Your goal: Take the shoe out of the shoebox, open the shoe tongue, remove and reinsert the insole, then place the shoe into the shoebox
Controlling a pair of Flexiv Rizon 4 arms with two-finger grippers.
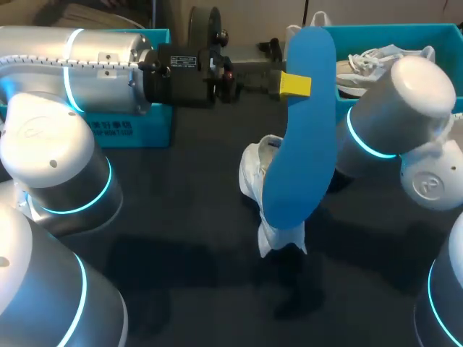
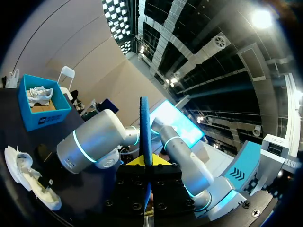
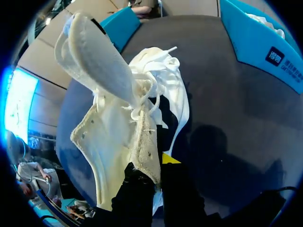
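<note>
My left gripper (image 1: 293, 85) (image 2: 147, 161) is shut on a blue insole (image 1: 300, 144), held up over the table's middle. In the left wrist view the insole (image 2: 144, 127) stands edge-on, straight out from between the yellow tips. Under it a white shoe (image 1: 255, 177) (image 2: 26, 172) lies on the dark table, partly hidden by the insole in the head view. My right gripper (image 3: 158, 163) is shut on the edge of the shoe's upper (image 3: 123, 127); the tongue (image 3: 97, 61) is folded out away from it. The teal shoebox (image 1: 434, 32) stands at the back right.
A second white shoe (image 1: 365, 65) lies in the shoebox at the back right. Another teal box (image 1: 130, 126) stands at the back left, behind my left arm (image 1: 94, 69). My right arm (image 1: 394, 108) crosses in front of the shoebox.
</note>
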